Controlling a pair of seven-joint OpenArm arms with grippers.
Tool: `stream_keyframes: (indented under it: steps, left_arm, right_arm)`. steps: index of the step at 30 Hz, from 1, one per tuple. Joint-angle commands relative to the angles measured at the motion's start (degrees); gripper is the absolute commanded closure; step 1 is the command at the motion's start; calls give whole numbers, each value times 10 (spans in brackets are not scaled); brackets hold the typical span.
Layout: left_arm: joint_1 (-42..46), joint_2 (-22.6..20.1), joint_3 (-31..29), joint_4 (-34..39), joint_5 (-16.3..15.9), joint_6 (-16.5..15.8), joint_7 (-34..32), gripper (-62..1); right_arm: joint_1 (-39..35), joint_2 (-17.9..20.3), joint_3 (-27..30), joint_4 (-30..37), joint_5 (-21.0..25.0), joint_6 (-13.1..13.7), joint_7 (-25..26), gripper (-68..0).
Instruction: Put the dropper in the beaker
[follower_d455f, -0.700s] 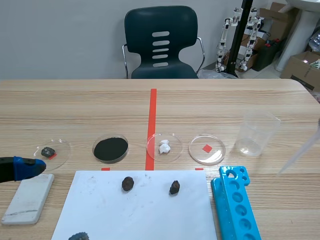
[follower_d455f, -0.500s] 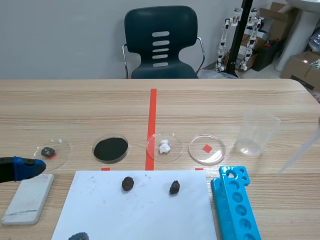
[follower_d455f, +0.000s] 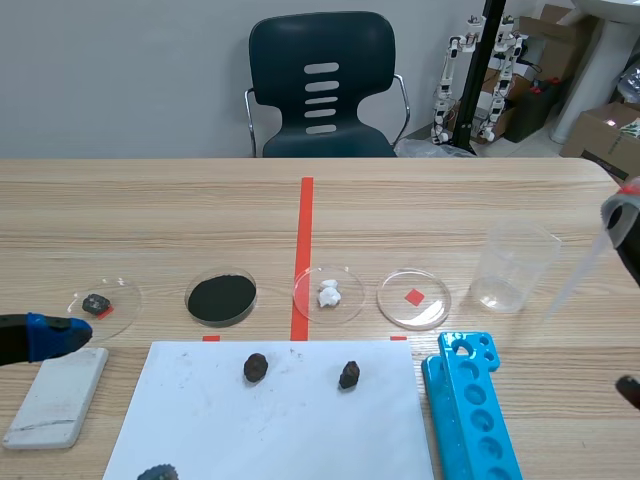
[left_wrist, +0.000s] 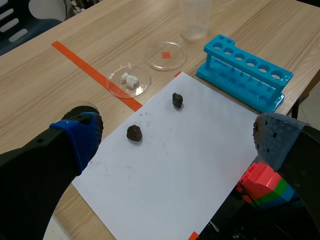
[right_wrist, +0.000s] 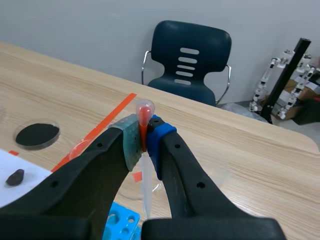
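Your right hand (right_wrist: 143, 139) is closed on the dropper (right_wrist: 145, 185). Its two pads pinch the lower part of the red bulb, whose top stands up above the fingertips, and the clear tube hangs down between the fingers. In the scene view that arm comes in at the right edge, raised off the bench (follower_d455f: 150, 210). The dropper slants from the hand down and in toward the middle. Its tip ends outside the beaker (follower_d455f: 515, 262), just beside the wall that faces the arm. The beaker stands upright on the bench, near the far end of the blue tube rack (follower_d455f: 470, 410).

Your left hand (left_wrist: 175, 139) is open, its fingers spread wide and gripping nothing. It sits low at the left edge of the bench, with its blue pad just above the white block (follower_d455f: 58, 395). From its wrist view you look past the fingers onto the white sheet (left_wrist: 170, 175). Two dark lumps (left_wrist: 133, 133) lie on the sheet, with the rack and the beaker further ahead, well apart from this hand.
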Motion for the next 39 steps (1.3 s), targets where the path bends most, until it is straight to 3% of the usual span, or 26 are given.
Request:
stream_keyframes:
  steps: [1,6,15,22,39]
  left_arm:
    - [4,3,2,6,-6,0,-10,-623]
    - [4,3,2,6,-6,0,-10,-623]
    - [4,3,2,6,-6,0,-10,-623]
    - [4,3,2,6,-6,0,-10,-623]
    - [4,3,2,6,-6,0,-10,-623]
  right_arm:
    - [18,-3,-3,1,8,0,-8,-11]
    - [63,-16,-20,0,8,-9,-64,-10]
    - [153,-36,-64,-15,-5,-126,-107,-10]
    - [234,-36,-77,-66,-16,-181,-110,-10]
    - [347,-34,-80,-207,-16,-185,-99,-10]
